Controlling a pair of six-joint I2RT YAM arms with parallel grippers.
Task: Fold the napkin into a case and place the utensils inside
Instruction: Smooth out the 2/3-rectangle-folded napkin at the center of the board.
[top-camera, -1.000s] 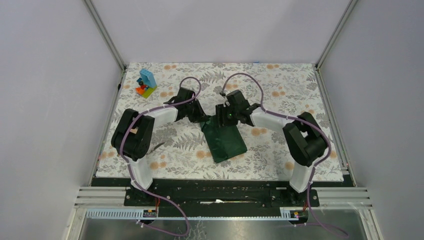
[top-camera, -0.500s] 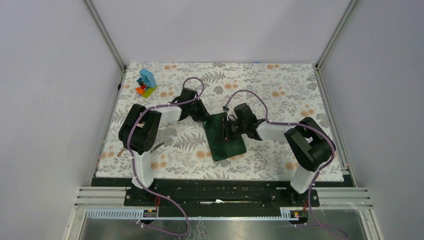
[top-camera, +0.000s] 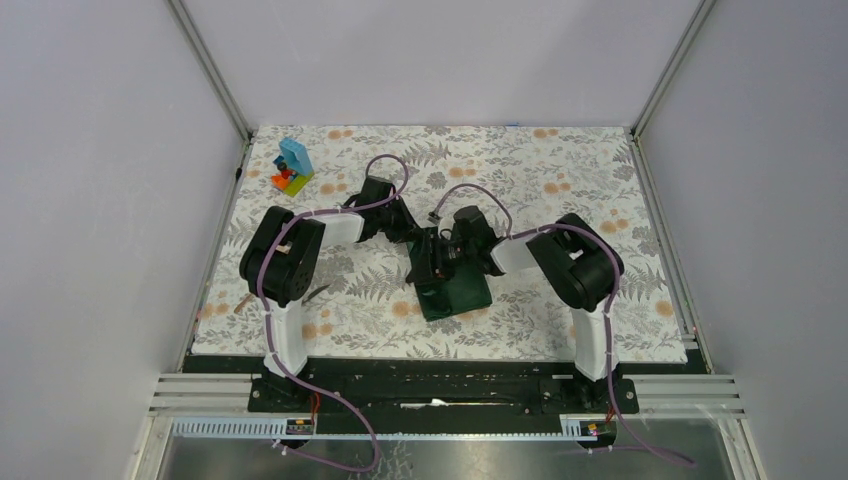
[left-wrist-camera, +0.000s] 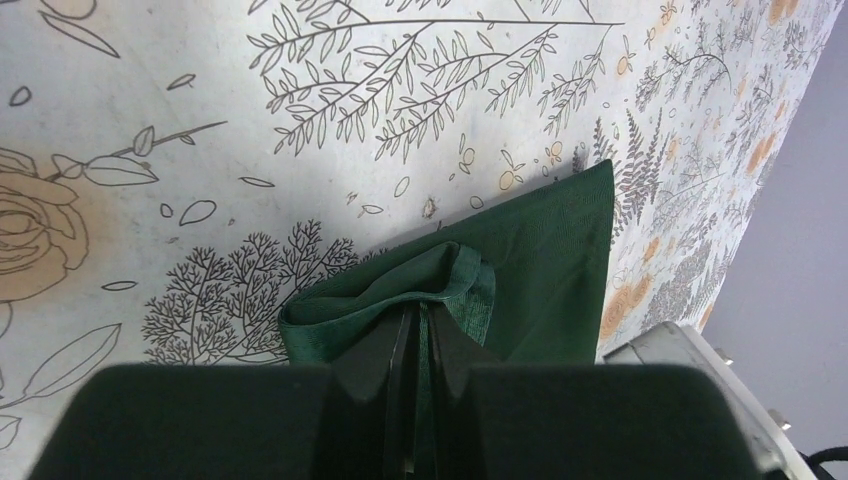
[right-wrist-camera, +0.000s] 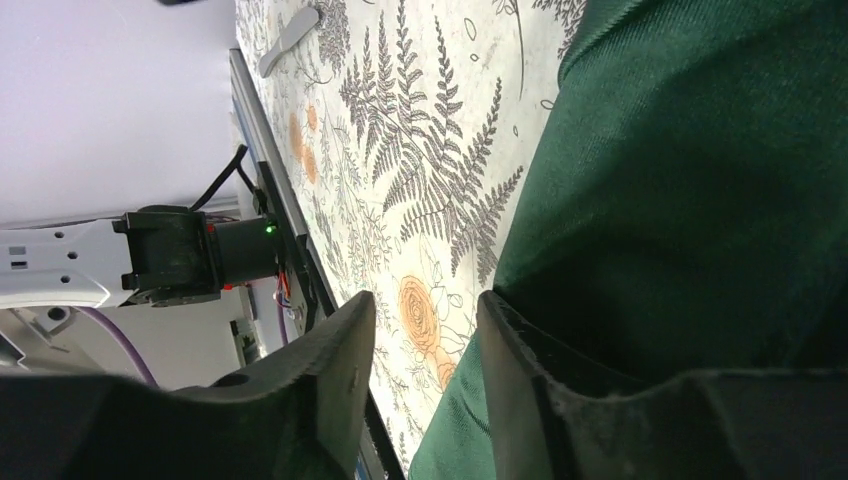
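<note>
The dark green napkin (top-camera: 458, 288) lies folded to a roughly square patch in the middle of the table. My left gripper (top-camera: 409, 236) is shut on its far left corner; the left wrist view shows the cloth (left-wrist-camera: 545, 255) bunched and lifted between the jaws (left-wrist-camera: 420, 305). My right gripper (top-camera: 431, 262) is low over the napkin's left edge, open and empty (right-wrist-camera: 425, 302), with one finger (right-wrist-camera: 520, 350) against the cloth (right-wrist-camera: 700, 200). A slim utensil (top-camera: 318, 292) lies on the table left of the napkin; it also shows in the right wrist view (right-wrist-camera: 290, 30).
A colourful toy block stack (top-camera: 292, 167) stands at the far left of the floral table covering (top-camera: 560, 170). A small brownish piece (top-camera: 241, 304) lies by the left table edge. The metal frame rail (top-camera: 450, 390) runs along the near edge.
My right gripper has moved from the napkin's far edge down and left across the cloth to its left edge. My left arm has shifted slightly right and still holds the corner.
</note>
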